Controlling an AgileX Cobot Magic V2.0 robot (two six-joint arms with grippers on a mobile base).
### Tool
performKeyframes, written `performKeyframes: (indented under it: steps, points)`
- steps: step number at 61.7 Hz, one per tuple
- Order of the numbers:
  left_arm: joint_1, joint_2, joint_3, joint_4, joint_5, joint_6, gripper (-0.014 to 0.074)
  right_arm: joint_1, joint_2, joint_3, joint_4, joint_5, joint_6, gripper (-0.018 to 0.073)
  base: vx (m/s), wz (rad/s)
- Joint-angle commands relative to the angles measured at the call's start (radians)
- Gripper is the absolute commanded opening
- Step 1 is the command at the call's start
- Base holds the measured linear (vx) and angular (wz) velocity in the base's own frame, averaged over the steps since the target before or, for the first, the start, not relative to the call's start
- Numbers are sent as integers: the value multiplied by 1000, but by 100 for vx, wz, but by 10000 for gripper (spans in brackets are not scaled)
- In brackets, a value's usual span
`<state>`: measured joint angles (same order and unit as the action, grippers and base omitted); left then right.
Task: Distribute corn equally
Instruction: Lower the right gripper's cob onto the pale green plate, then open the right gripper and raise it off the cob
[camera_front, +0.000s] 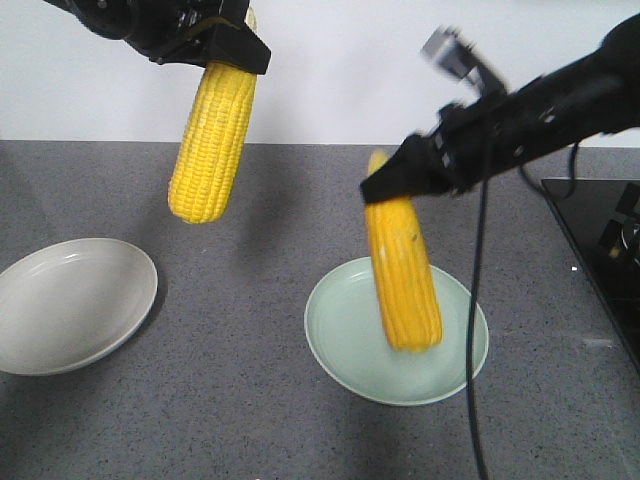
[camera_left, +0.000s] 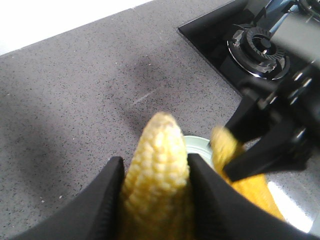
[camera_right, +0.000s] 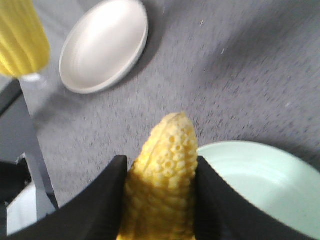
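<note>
The left gripper (camera_front: 228, 55) pinches one bright-yellow kernelled corn cob (camera_front: 211, 140) in its jaws above the speckled grey desk (camera_front: 230, 420), near a cream ceramic plate (camera_front: 70, 305). The right gripper (camera_front: 395, 185) clamps another yellow cob (camera_front: 402, 275) over a pale-green plate (camera_front: 345, 350); a black stove (camera_front: 600, 240) borders the right edge.

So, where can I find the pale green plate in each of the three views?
Front view: the pale green plate lies at lower centre-right, under the cob in the right gripper.
Left wrist view: it shows at lower right, on both sides of the right gripper's cob.
Right wrist view: it fills the lower right corner.
Shared landmark: the cob held by the right gripper, which is next to the plate in every view.
</note>
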<state>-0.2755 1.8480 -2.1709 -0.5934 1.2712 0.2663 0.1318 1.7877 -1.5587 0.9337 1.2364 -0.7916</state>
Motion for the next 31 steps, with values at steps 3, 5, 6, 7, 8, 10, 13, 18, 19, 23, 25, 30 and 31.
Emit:
performKeyframes:
  steps: [3,5,6,7,8,10,13,18,19,23,25,30,31]
  points:
    - [0,-52,-31,-47,-19,-5,-6,3,-12,-9,50,-17,-36,7,0,0]
    - [0,-52,-31,-47,-19,-5,-6,3,-7,-9,51,-17,-36,7,0,0]
    - [0,-52,-31,-47,-19,-5,-6,3,-6,-9,51,-17,-36,7,0,0]
    - [0,-52,-31,-47,-19,-5,-6,3,-3,-9,49,-17,-36,7,0,0]
    - [0,-52,-31,-47,-19,-5,-6,3,-1,-9,46,-15,-36,7,0,0]
    - [0,-52,-31,-47,-19,-5,-6,3,3,-9,40,-15,-36,7,0,0]
    - [0,-52,-31,-47,-19,-5,-6,3,6,-9,25,-15,-36,7,0,0]
    - [0,-52,-31,-47,-19,-5,-6,3,14,-9,-3,-15,-36,8,0,0]
    - [0,-52,-31,-47,-19,-5,-6,3,14,-9,-10,-15,-36,8,0,0]
    - [0,-52,-31,-46,-19,-5,-6,3,17,-9,-44,-17,-35,10,0,0]
    - [0,-52,-31,-46,-19,-5,-6,3,20,-9,-60,-17,-31,11,0,0]
    - [0,-52,-31,-46,-19,-5,-6,3,23,-9,-80,-17,-23,19,0,0]
    - [0,-52,-31,-46,-19,-5,-6,3,25,-9,-83,-17,-23,22,0,0]
